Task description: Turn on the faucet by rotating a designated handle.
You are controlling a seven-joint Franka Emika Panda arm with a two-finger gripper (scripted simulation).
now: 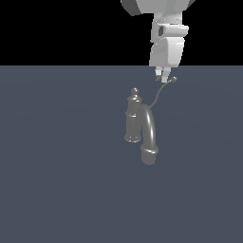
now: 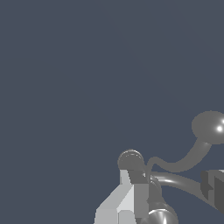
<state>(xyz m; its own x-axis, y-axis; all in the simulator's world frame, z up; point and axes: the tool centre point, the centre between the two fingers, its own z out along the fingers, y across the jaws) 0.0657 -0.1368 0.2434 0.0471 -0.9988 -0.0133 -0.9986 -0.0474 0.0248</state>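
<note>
The claw [image 1: 162, 75] hangs with fingers [image 2: 131, 194] apart, gripping nothing. The handle [image 1: 162, 91] tip sits just beside it; the faucet [image 1: 140, 124] stands below.

The faucet [image 1: 141, 126] and its handle [image 1: 161, 91] are dull grey metal. The hand [image 1: 162, 76] is white with dark tips, over a plain slate-blue floor [image 1: 57, 180].

Dim, flat render, sharp (faint metal glints)
</note>
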